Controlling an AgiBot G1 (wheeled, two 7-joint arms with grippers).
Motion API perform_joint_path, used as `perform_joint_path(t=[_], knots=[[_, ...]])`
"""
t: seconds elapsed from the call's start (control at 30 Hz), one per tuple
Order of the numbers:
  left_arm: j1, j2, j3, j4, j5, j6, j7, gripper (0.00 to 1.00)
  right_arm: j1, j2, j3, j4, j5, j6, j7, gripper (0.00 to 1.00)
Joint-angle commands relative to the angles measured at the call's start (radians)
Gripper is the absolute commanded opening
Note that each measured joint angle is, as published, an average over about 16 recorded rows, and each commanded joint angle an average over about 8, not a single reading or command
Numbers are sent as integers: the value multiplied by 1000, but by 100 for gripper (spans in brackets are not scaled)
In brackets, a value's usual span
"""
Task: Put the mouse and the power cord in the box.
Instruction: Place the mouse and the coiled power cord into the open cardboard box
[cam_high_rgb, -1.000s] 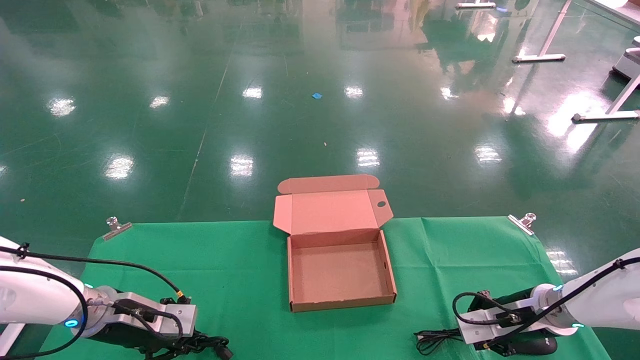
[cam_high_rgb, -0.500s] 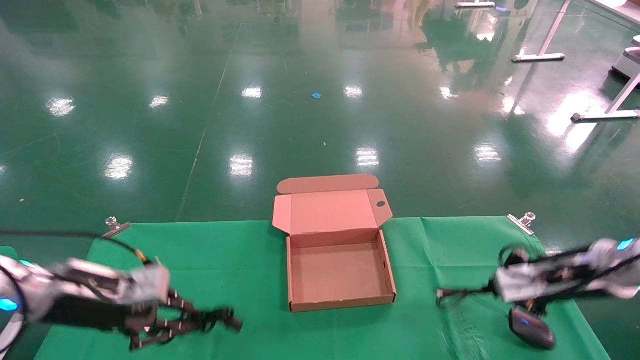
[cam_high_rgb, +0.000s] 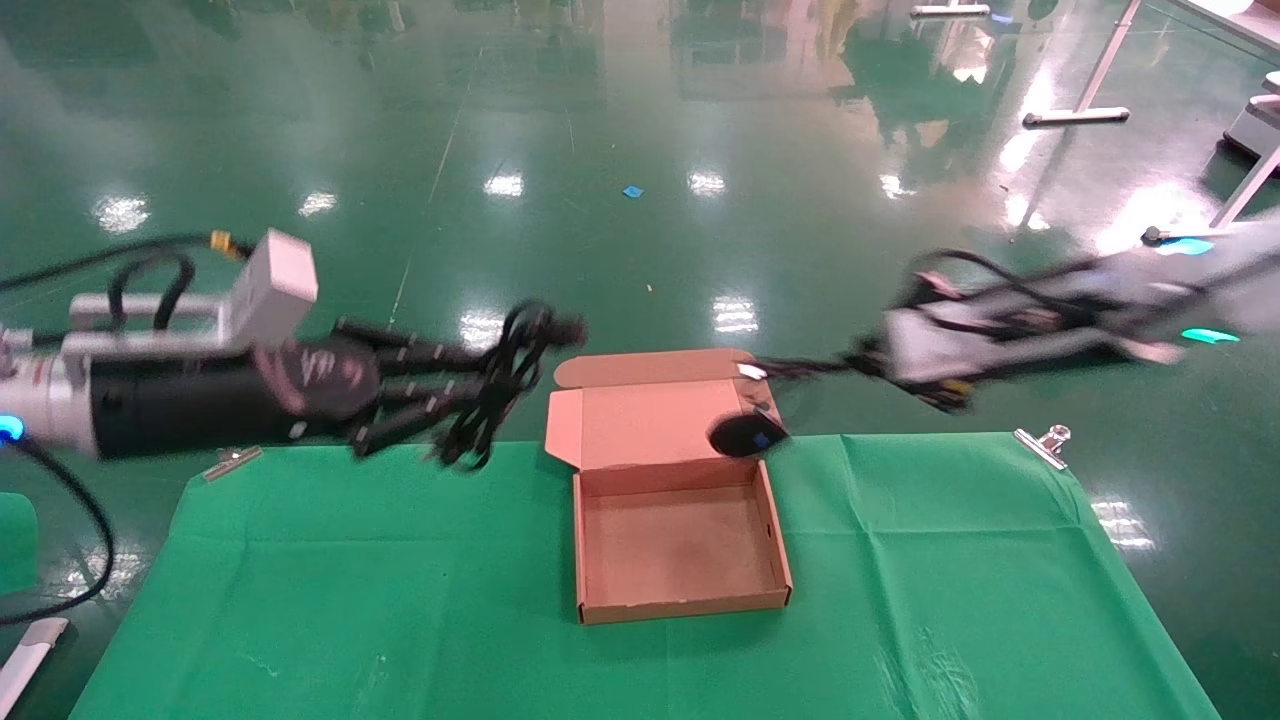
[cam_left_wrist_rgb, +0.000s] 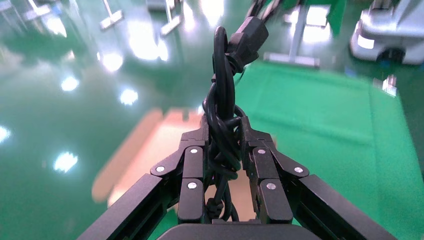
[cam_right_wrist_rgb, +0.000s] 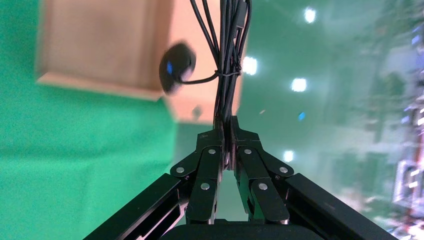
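The box (cam_high_rgb: 680, 606) lies open at the middle of the green cloth, its lid (cam_high_rgb: 650, 425) folded back. My left gripper (cam_high_rgb: 470, 395) hangs in the air left of the lid, shut on the coiled power cord (cam_high_rgb: 507, 372). In the left wrist view the power cord (cam_left_wrist_rgb: 223, 100) stands pinched in the left gripper (cam_left_wrist_rgb: 225, 137), its plug on top. My right gripper (cam_high_rgb: 862, 362) is raised behind the box's right side, shut on the mouse's bundled thin cable (cam_right_wrist_rgb: 227, 50). The mouse (cam_high_rgb: 745, 435) dangles from it over the lid's right flap. In the right wrist view the mouse (cam_right_wrist_rgb: 176, 67) swings near the box (cam_right_wrist_rgb: 95, 82), ahead of the right gripper (cam_right_wrist_rgb: 226, 127).
The green cloth (cam_high_rgb: 400, 600) covers the table. Metal clips (cam_high_rgb: 232, 455) (cam_high_rgb: 1045, 442) pin its back corners. Beyond the back edge is shiny green floor, with white table legs (cam_high_rgb: 1090, 100) far right.
Both arms have risen from the table's front corners and swung inward toward the box. The power cord and the mouse have left the cloth and now hang in the air.
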Motion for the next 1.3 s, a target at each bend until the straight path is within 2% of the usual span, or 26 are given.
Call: perform_joint_path(t=[0.03,0.2,0.33,0.63,0.87,0.97,1.13,1.2,1.23,1.3], knots=[[-4,11,-21,-16,-35,-7,-33,0,-4,-40,-1,41,-6,43,32,0],[-13,10,-40,-44,-64,-31,-59,0,-40,-178,-20,-18,-25,129,24,0],[-7,-4,-44,-65,-70,-31,-63,0,-84,-242,-30,-71,-11,164,13,0],[16,-43,-16,-134,-38,-6,-55,0,-200,-256,-62,-128,55,244,99,0],[14,-70,17,-178,3,-13,-56,0,-256,-256,-81,-140,87,368,140,1],[10,-76,30,-193,20,-15,-62,0,-279,-257,-88,-131,103,423,151,13],[10,-76,50,-228,42,-19,-94,0,-301,-256,-103,-116,131,474,165,75],[13,-71,57,-252,49,-26,-117,0,-304,-256,-111,-113,140,483,168,93],[15,-67,61,-266,53,-31,-129,0,-304,-255,-115,-112,144,486,170,100],[18,-56,68,-303,63,-46,-158,0,-305,-254,-124,-114,150,491,171,100]])
